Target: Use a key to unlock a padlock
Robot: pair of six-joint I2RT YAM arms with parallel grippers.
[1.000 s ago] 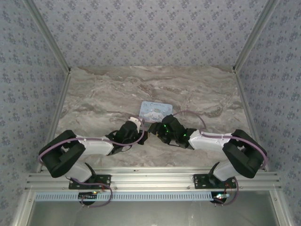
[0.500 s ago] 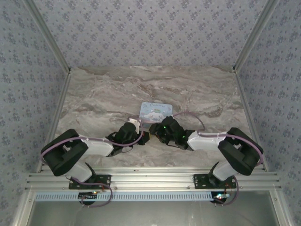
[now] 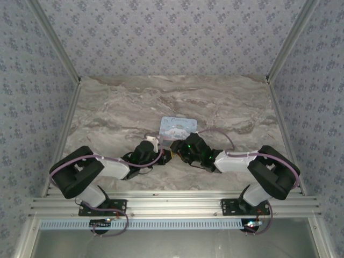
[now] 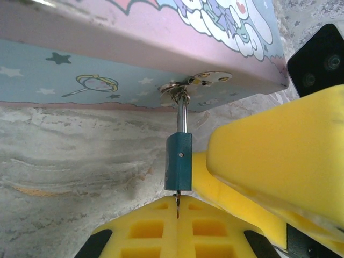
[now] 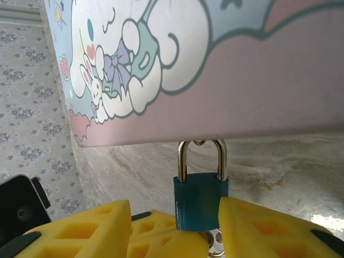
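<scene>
At the near side wall of the tin [image 3: 179, 126], between the two arms, the padlock [image 5: 200, 201] hangs by its shackle [image 5: 183, 161] from the tin's small silver hasp [image 4: 194, 81]. The tin lies lid-up on the marbled surface [image 3: 118, 107].

Handling, as a judgement: the padlock is small, rigid metal and surely light. Its painted blue body looks smooth, so a grip may slip. It pivots freely on the hasp, so it will swing or twist unless steadied. The best hold is across the blue body, on two opposite flat sides and well below the shackle, to resist the turning of the key. The key blade is thin and may bend or pull out if forced off-axis.

Orientation: the long axis runs from shackle to keyhole. The shackle end lies at the tin and the keyhole end points away from it, toward the left gripper. The right wrist view shows the broad face; the left wrist view shows the narrow edge. Both shackle legs appear seated in the body, so the lock looks fastened.

Left gripper [image 4: 178, 212]: jaws clenched on a thin metal blade, taken to be the key [image 4: 177, 198], which meets the underside of the body in line with the long axis.

Right gripper [image 5: 174, 208]: jaws parted, straddling the padlock. One finger [image 5: 269, 228] sits against the side of the body; the other stands clear, so nothing is clamped.

The body is clear of the surface.
</scene>
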